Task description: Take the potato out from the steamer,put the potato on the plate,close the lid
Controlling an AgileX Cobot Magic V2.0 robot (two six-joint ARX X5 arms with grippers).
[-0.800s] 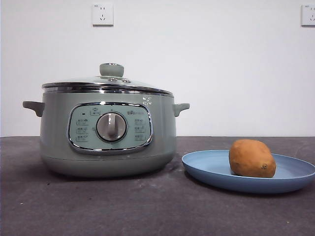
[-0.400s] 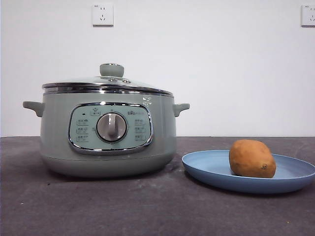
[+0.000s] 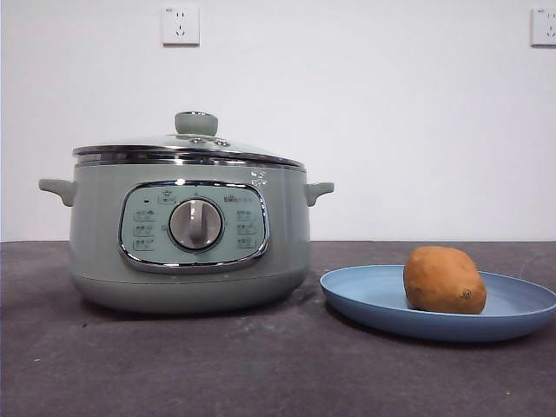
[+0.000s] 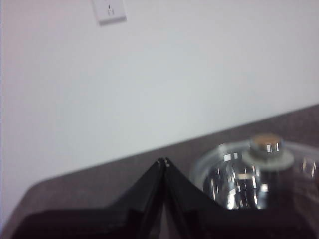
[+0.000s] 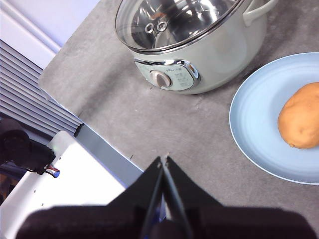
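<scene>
On the near stretch of the grey desk (image 3: 261, 373) nothing is being handled, and from where I stand the job looks finished. A little further in, on the right, the blue plate (image 3: 365, 300) carries the potato (image 3: 444, 280), which lies on its side well inside the rim, orange-brown with a small dark spot near one end. To the left of the plate, close by but seemingly not touching it, stands the pale green steamer (image 3: 95, 252) with its dial facing me, and the glass lid (image 3: 187, 146) sits squarely on the chrome rim, its green knob upright on top. Neither arm shows in the level view. The wrist cameras show the left pincer (image 4: 163, 162) clenched with its tips together, empty, held above and beside the lid, and the right pincer (image 5: 163, 160) likewise clenched on nothing, high over the desk's front part. Behind everything is the white wall (image 3: 391, 113) with its sockets. All three steps appear done; nothing seems left.
</scene>
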